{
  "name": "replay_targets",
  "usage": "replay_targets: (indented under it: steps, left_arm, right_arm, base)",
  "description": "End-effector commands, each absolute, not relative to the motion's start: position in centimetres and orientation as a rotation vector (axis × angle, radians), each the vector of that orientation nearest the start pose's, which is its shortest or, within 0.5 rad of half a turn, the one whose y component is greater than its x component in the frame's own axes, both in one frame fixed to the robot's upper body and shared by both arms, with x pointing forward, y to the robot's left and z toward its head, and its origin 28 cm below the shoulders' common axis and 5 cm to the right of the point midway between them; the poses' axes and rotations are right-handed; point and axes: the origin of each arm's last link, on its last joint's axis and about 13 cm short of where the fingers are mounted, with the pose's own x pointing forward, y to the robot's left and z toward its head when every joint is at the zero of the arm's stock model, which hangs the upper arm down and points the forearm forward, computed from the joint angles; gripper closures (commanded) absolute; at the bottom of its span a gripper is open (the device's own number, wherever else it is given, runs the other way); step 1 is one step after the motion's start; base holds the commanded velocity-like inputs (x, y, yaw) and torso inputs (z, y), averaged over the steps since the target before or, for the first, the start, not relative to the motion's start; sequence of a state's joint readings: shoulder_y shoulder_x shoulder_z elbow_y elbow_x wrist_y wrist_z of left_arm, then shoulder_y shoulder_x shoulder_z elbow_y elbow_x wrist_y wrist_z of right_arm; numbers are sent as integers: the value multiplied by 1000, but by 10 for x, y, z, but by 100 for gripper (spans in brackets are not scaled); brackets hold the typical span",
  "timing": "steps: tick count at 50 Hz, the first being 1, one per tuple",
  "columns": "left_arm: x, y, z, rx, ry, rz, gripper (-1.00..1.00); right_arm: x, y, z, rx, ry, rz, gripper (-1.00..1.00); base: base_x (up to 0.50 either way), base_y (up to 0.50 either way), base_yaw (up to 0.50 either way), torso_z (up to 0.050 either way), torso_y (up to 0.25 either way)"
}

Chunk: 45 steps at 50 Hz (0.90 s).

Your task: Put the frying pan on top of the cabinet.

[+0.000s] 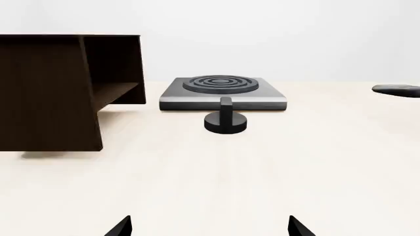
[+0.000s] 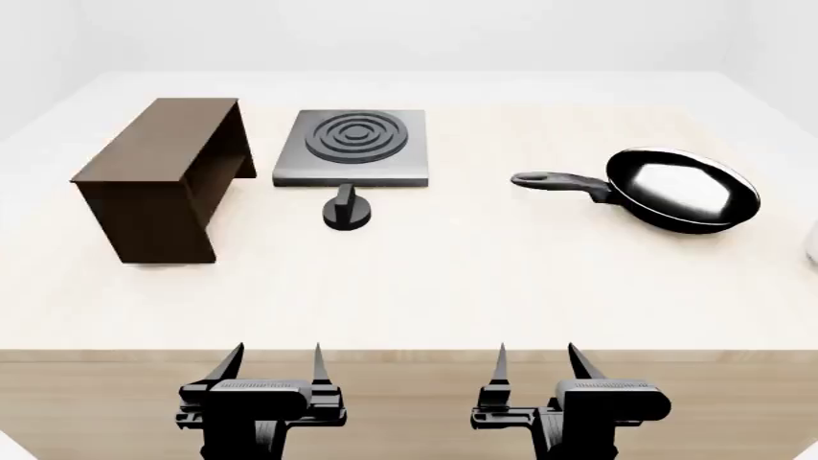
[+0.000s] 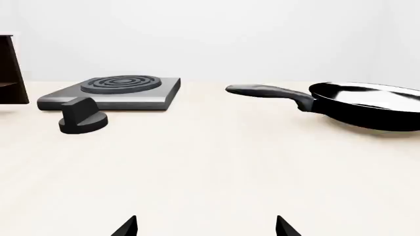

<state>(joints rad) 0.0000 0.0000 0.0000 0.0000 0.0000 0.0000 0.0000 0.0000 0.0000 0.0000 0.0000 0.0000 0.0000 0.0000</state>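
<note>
The black frying pan (image 2: 681,189) lies on the table at the right, its dark grey handle (image 2: 560,182) pointing left. It also shows in the right wrist view (image 3: 367,105); only its handle tip (image 1: 396,90) shows in the left wrist view. The dark brown cabinet (image 2: 160,177) stands at the far left, open side facing right; it also shows in the left wrist view (image 1: 59,91). My left gripper (image 2: 272,362) and right gripper (image 2: 537,362) are both open and empty at the table's near edge, far from the pan.
A square grey stove plate with concentric rings (image 2: 352,146) lies between cabinet and pan, with a black knob (image 2: 347,210) in front of it. A white object (image 2: 811,244) shows at the right edge. The pale table (image 2: 447,278) stretches in front of me.
</note>
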Motion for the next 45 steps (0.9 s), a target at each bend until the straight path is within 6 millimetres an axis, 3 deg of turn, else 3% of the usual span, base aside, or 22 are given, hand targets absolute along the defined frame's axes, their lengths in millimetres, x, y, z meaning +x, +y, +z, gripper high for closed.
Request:
replay_targets:
  steps: [1, 14, 45]
  left_arm:
    - [211, 205, 13, -1, -1, 1, -100]
    - [210, 206, 12, -2, 0, -3, -100]
    - [211, 205, 13, -1, 0, -3, -100]
  right_arm:
    - [211, -96, 13, -10, -3, 4, -100]
    - [209, -94, 14, 5, -10, 31, -100]
    - [209, -95, 16, 6, -24, 31, -100]
  base:
    - [0, 0, 0, 0, 0]
    - [0, 0, 0, 0, 0]
    - [0, -497, 0, 0, 0]
